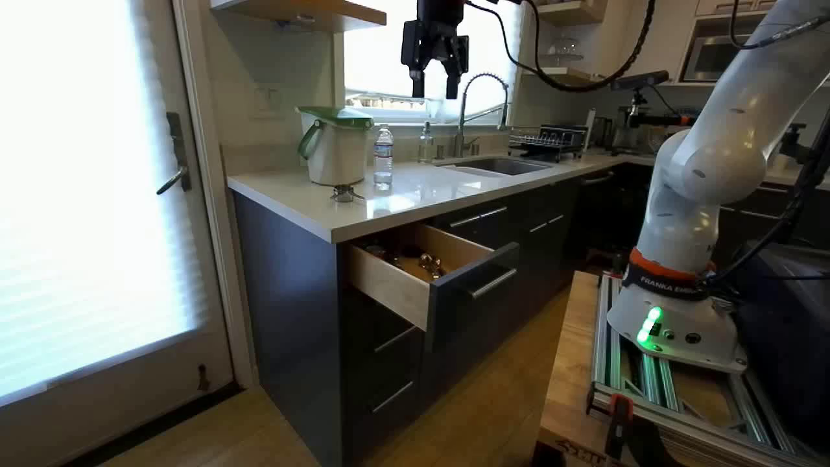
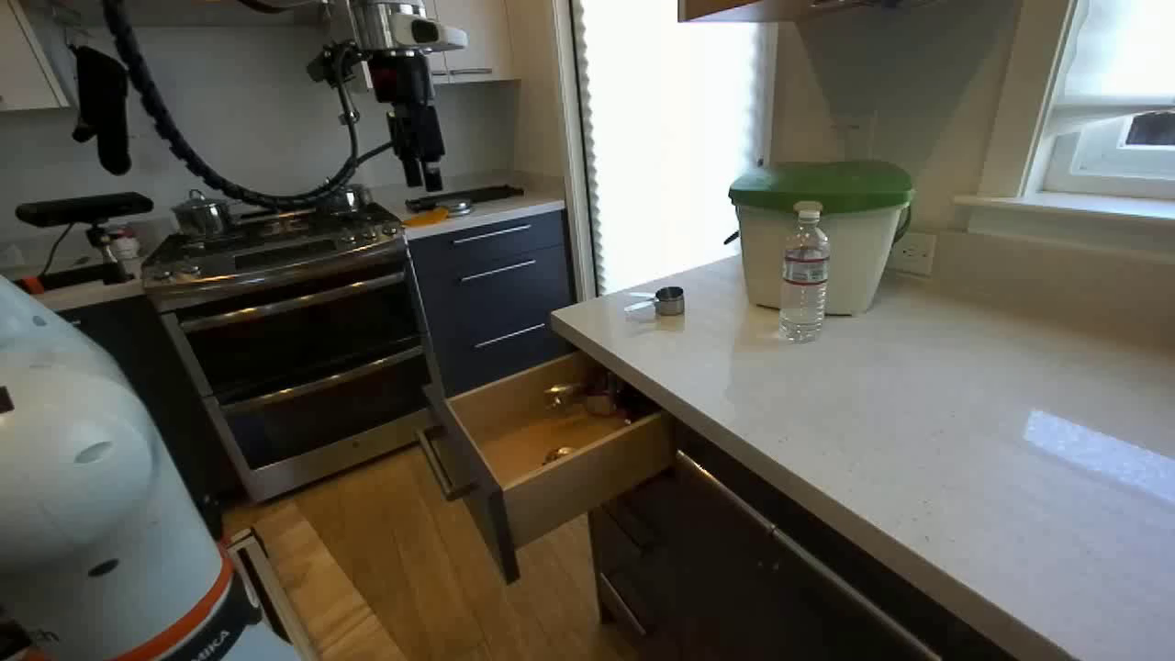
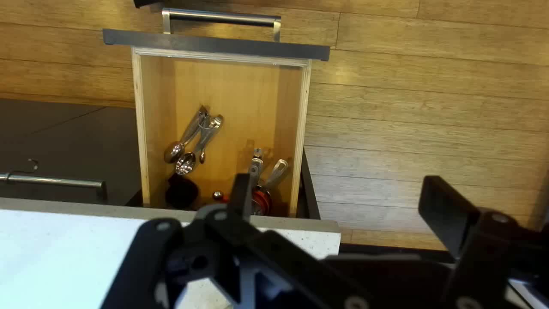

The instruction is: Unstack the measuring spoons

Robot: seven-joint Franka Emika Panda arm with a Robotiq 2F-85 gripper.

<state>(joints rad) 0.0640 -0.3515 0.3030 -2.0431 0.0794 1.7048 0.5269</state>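
Well below the wide-spread, unladen claw (image 1: 435, 96), on the tabletop (image 2: 918, 395) near its corner, see stacked measuring cups (image 2: 671, 302), presumably the spoons meant, with handles fanned toward the front edge. Likely calls for a long descent, closing across those handles.

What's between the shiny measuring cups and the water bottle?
Just bare countertop lies between the measuring cups and the water bottle, in an exterior view.

Countertop (image 3: 64, 249) hides drawer (image 3: 240, 107) rear; arm (image 1: 720, 172) cropped.
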